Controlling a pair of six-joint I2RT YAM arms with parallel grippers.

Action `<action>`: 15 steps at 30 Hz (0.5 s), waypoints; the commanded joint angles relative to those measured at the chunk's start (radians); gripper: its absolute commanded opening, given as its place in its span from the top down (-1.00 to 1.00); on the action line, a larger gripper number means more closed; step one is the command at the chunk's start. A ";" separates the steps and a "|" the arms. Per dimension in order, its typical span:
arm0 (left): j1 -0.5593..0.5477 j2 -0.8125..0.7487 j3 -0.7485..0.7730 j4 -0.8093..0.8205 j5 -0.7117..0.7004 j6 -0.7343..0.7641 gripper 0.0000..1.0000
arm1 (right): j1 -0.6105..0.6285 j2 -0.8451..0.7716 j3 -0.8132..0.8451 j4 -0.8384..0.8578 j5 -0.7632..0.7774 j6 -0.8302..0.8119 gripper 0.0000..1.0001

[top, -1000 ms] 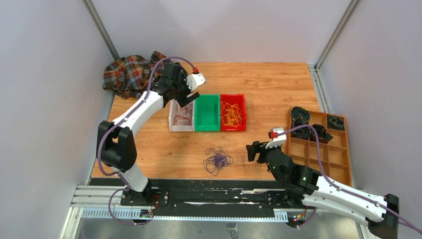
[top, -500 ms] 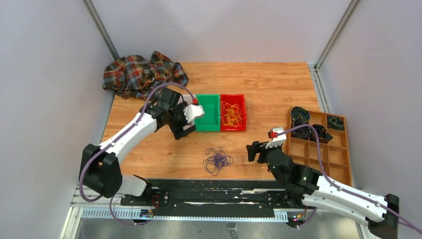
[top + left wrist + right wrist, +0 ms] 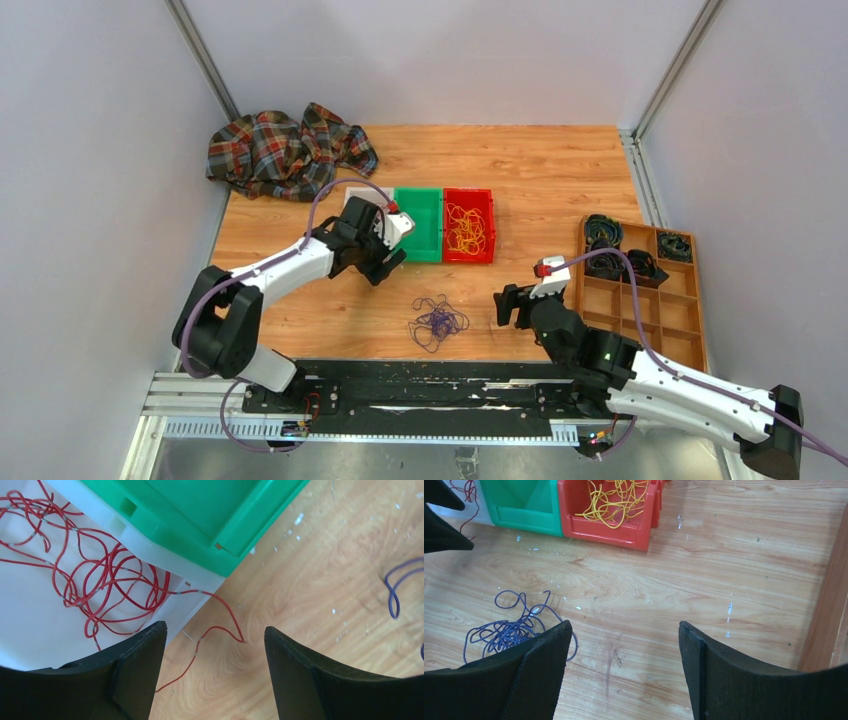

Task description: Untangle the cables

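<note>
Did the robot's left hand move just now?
Yes. The left gripper came toward the robot's base, from the far end of the green plastic bin to its near left corner.

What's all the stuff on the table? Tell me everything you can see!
cloth: one, plaid, far left corner
white bin: one, white, leftmost of the bin row
green bin: one, green, middle, nothing in it
red bin: one, red, right of the green
red cable: one tangle, red, in the white bin, an end trailing onto the table
yellow cables: a bunch, yellow, in the red bin
purple cables: one tangle, purple, near middle of the table
wooden tray: one, brown, right edge
black coils: several, black, tray's far compartments
left gripper: one, black, open, by the white bin
right gripper: one, black, open, right of the purple tangle
</note>
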 commanded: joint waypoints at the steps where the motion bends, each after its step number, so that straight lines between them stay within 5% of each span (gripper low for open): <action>1: -0.014 0.037 -0.005 0.115 -0.053 -0.064 -0.49 | 0.016 -0.006 0.033 0.014 -0.002 0.017 -0.56; 15: -0.040 0.025 -0.033 0.103 -0.038 -0.108 -0.18 | 0.016 -0.013 0.023 0.015 0.000 0.027 -0.55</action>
